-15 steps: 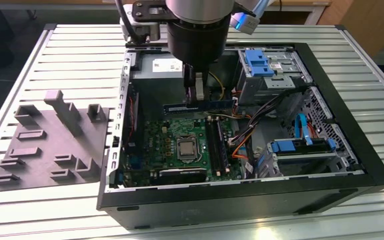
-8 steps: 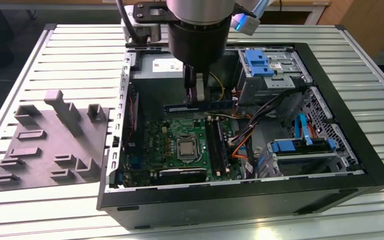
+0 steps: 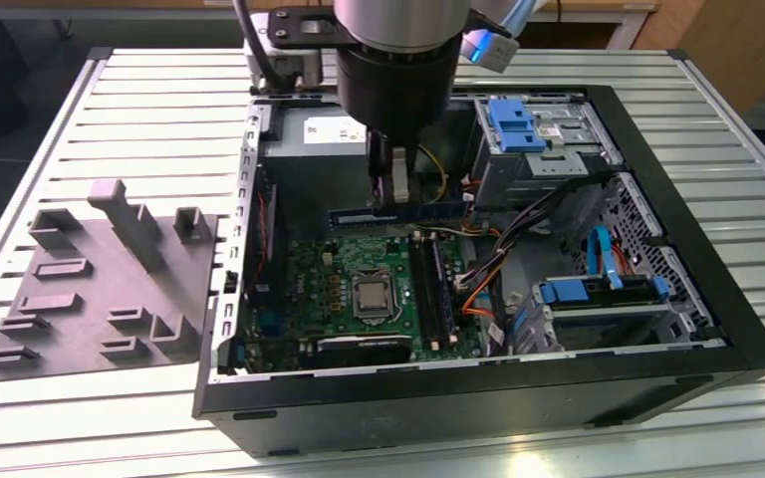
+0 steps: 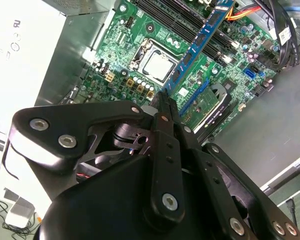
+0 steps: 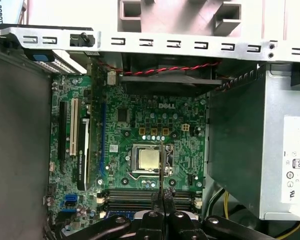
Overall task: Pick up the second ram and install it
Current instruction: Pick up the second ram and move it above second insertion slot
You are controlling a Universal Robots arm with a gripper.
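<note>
The pick-up looks done: the gripper (image 3: pixel 396 189) is clamped on the second ram (image 3: pixel 402 212), holding it level inside the open case (image 3: pixel 489 403), above the motherboard (image 3: pixel 343 289). It seems clear of the slots (image 3: pixel 429 289), so seating remains. The wrist hides the grip from here, and I can't tell whether another stick already sits in those slots.

Robotics lab or workshop, slatted aluminium bench (image 3: pixel 117 90), open computer case (image 3: pixel 701 299), grey fixture plate (image 3: pixel 97 289)
</note>
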